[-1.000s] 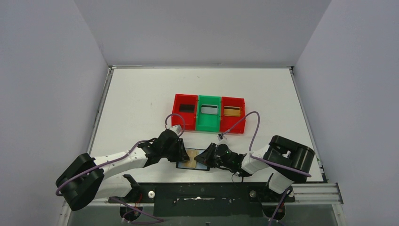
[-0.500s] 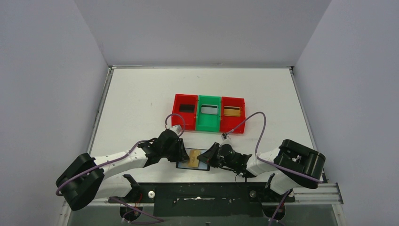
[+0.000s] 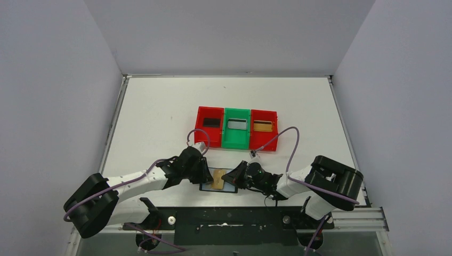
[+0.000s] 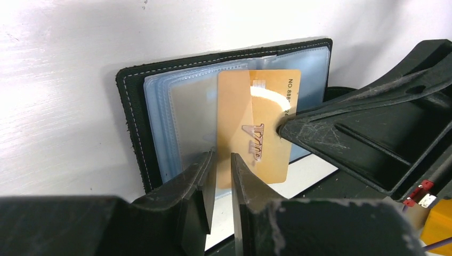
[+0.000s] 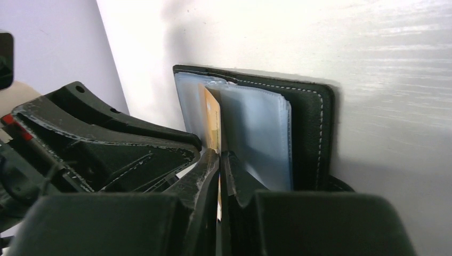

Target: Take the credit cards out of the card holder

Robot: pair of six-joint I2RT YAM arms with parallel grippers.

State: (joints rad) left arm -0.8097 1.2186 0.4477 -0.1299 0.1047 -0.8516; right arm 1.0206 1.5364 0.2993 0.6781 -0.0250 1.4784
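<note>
The card holder (image 3: 207, 186) lies open on the table between the two arms, black with clear grey-blue sleeves (image 4: 181, 117). A gold credit card (image 4: 256, 106) sticks partway out of a sleeve toward the right. My right gripper (image 5: 219, 154) is shut on that card's edge, and the card (image 5: 212, 117) runs edge-on between its jaws. My left gripper (image 4: 223, 157) points down at the sleeve and the card's lower part. Its jaws stand a narrow slit apart with nothing seen clamped. From above, the left gripper (image 3: 207, 173) and right gripper (image 3: 230, 176) face each other over the card (image 3: 217, 178).
Behind the card holder stand three joined trays: a red tray (image 3: 209, 133) with a black card, a green tray (image 3: 236, 138) with a grey card, and a red tray (image 3: 264, 138) with a gold card. The table's near edge and black base rail (image 3: 229, 216) lie just below the card holder.
My right jaws have closed onto the gold card, and the right arm's elbow has swung out to the right. The left jaws have narrowed a little. The card holder has stayed put.
</note>
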